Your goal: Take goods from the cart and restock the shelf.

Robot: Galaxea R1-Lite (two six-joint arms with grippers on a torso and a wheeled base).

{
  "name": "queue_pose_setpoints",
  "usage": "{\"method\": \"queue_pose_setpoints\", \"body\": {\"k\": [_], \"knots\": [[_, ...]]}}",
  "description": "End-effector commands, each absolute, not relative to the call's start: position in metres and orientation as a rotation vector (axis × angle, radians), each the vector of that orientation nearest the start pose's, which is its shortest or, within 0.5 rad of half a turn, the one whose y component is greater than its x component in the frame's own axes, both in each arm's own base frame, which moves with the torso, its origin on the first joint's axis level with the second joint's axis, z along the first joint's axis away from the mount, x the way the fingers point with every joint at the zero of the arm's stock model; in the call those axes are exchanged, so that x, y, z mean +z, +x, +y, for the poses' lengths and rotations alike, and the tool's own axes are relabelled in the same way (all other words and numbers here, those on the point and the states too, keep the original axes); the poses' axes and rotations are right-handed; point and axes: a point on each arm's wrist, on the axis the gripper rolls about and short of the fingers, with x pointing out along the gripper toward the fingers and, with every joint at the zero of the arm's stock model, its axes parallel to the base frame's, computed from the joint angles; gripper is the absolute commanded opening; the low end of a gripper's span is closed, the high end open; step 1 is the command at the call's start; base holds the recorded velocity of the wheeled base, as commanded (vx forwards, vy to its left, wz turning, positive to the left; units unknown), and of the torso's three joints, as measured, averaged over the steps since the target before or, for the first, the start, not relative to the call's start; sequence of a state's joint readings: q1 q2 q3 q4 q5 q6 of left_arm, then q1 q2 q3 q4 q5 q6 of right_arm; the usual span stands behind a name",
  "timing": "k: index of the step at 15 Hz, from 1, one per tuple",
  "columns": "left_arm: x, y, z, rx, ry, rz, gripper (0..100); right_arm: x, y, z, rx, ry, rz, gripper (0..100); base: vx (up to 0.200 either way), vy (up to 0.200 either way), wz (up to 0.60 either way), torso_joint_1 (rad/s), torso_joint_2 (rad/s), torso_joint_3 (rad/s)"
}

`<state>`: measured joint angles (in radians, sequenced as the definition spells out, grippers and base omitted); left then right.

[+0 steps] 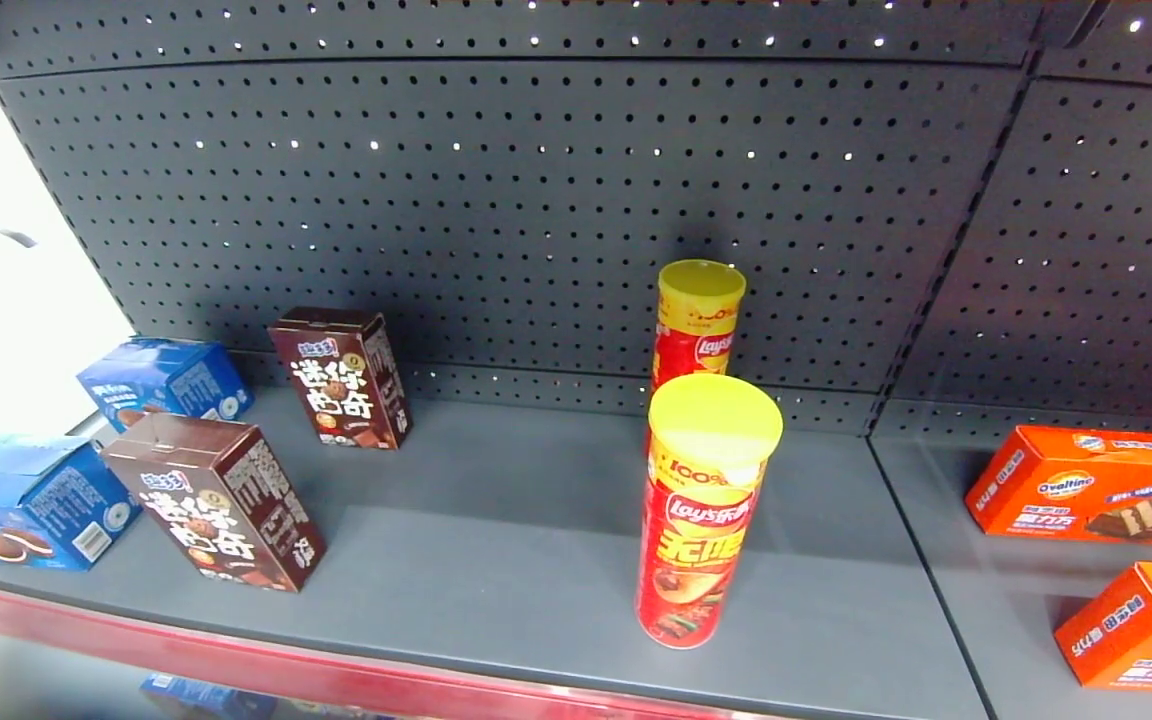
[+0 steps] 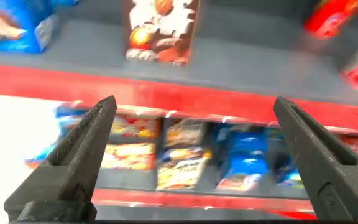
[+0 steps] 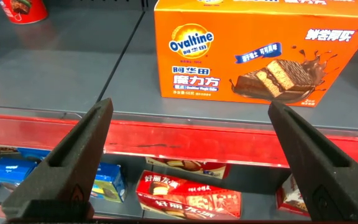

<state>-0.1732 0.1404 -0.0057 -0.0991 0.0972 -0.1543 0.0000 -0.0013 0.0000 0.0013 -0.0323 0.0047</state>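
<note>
One: Two bays of grey shelf [image 1: 496,560] are seen in the head view, backed by a dark pegboard panel [image 1: 496,200] and edged in front by a red rail [image 1: 236,650]. What is stocked on it?

Two: On the right bay, the rear orange box [image 1: 1096,485] and the front orange box [image 1: 1146,625] are laid apart from each other. On the left bay, the front brown box [image 1: 221,500] and the rear brown box [image 1: 341,375] are stood upright, well apart.

One: And further left?

Two: The front blue box [image 1: 21,500] is set just beside the front brown box. The rear blue box [image 1: 164,380] is placed behind it, near the panel.

One: The cans?

Two: The front chip can [image 1: 701,510] is stood upright mid-shelf, yellow lid up. The rear chip can [image 1: 698,320] is stood directly behind it, by the panel.

One: How are the tools held?

Two: The left gripper [image 2: 194,102] is spread wide, with nothing between its fingers, and is held in front of the red rail, near the front brown box. The right gripper [image 3: 190,104] is likewise released and empty, held in front of the rail by the front orange box. Packets [image 3: 188,196] are seen on the lower shelf beneath.
</note>
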Motion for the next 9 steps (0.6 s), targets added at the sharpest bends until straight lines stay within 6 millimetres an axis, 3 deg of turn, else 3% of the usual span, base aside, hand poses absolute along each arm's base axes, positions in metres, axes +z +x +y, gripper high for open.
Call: {"method": "queue_pose_setpoints", "body": {"k": [1, 5, 9], "knots": [[0.0823, -0.0148, 0.0049, -0.015, -0.126, 0.047, 100, 0.0753, -0.0228, -0.0007, -0.032, 0.006, 0.001, 100, 0.000, 0.000, 0.00, 0.000, 0.00, 0.000], [0.0818, -0.0195, 0.0013, 0.103, -0.078, 0.008, 100, 0.0753, -0.0228, -0.0007, -0.032, 0.005, 0.001, 100, 0.000, 0.000, 0.00, 0.000, 0.00, 0.000], [0.0771, -0.0226, 0.0022, 0.100, -0.052, -0.009, 100, 0.0753, -0.0228, -0.0007, -0.032, 0.005, 0.001, 100, 0.000, 0.000, 0.00, 0.000, 0.00, 0.000]]}}
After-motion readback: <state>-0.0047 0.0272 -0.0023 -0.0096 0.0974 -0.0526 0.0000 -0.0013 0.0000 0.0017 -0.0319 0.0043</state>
